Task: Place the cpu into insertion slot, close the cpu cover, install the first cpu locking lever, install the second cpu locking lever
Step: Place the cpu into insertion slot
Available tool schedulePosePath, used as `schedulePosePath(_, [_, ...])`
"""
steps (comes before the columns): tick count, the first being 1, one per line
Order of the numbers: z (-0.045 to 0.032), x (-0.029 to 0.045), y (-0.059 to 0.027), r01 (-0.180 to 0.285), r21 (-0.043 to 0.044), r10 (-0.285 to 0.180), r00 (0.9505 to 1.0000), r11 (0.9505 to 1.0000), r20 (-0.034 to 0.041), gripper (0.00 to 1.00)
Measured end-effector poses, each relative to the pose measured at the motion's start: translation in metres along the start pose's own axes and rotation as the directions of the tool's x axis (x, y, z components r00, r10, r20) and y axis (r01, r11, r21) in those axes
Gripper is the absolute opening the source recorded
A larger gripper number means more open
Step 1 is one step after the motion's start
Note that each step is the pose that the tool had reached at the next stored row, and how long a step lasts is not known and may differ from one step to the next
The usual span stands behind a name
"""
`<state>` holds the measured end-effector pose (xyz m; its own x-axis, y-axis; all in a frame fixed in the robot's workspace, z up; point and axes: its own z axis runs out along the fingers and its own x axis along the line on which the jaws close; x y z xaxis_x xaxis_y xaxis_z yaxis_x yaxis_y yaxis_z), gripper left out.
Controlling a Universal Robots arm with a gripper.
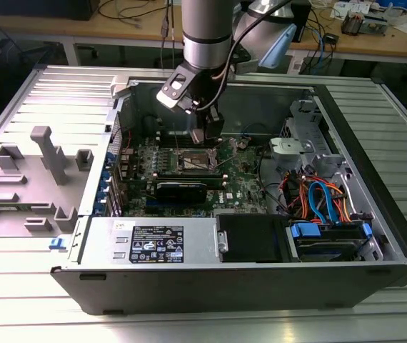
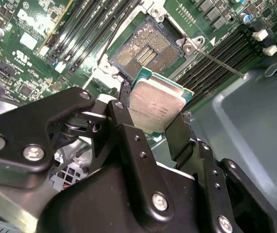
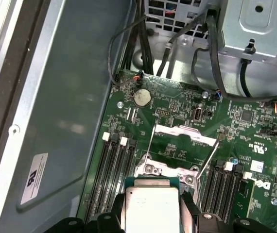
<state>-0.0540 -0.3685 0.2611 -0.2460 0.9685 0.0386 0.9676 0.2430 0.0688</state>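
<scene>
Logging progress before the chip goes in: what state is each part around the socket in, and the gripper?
cpu: gripped, in the air, not seated.
slot: empty, uncovered.
cover: swung open.
levers: unlatched, raised.
gripper: shut on the cpu.

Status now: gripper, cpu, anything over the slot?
Gripper shut on the cpu, held in the air near the insertion slot, not seated. The cpu cover stands open, slot uncovered.

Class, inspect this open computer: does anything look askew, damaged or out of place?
Nothing damaged or spilled. The cpu is clamped between the jaws of the gripper over the bare insertion slot, its cpu cover open.
</scene>
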Motion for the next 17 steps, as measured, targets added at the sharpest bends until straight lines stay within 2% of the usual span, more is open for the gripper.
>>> schedulePosePath(5, [0.0027, -0.0001, -0.0006, -0.044, -0.0017, 0.044, 0.999, 0.999, 0.0031, 0.54])
schedulePosePath(7, [0.005, -0.0001, -0.0007, -0.078, -0.0031, 0.078, 0.9969, 0.9969, 0.0054, 0.54])
schedulePosePath(10, [0.0062, -0.0002, -0.0009, -0.102, -0.004, 0.102, 0.9947, 0.9947, 0.0072, 0.54])
schedulePosePath(17, [0.0064, -0.0002, -0.0009, -0.104, -0.0043, 0.104, 0.9945, 0.9946, 0.0071, 0.54])
